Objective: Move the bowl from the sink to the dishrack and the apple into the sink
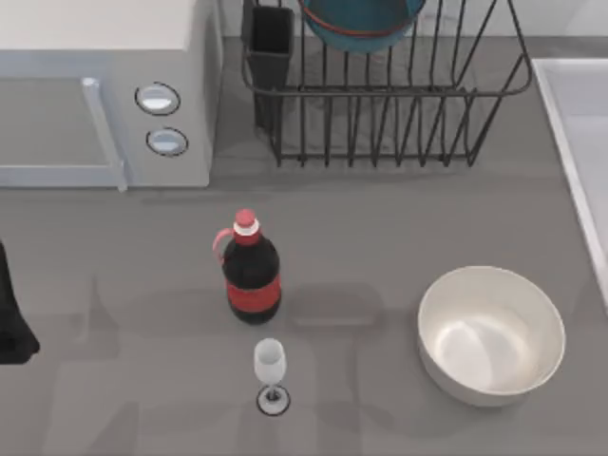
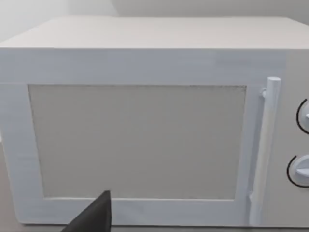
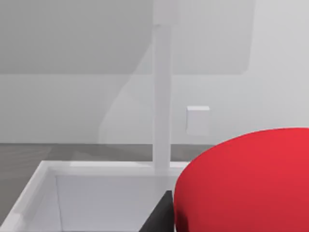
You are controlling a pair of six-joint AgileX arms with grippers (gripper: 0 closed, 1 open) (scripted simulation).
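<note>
Bowl (image 1: 361, 24) sitting in rack (image 1: 389, 123); right pincer (image 3: 161, 217) holding apple (image 3: 246, 181) over sink (image 3: 43, 183); left pincer's state untellable.

no readable text, bottle (image 1: 251, 274) label blank red (no brand) — microwave (image 1: 104, 95) dials unmarked

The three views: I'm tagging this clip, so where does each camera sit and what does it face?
Top view: above the table, looking down on dishrack and bowl; left arm at left edge.
Left wrist view: on that arm, facing the microwave door; left hand shows.
Right wrist view: over the sink, apple beside the right hand.
Shared: microwave, top and left wrist views.
</note>
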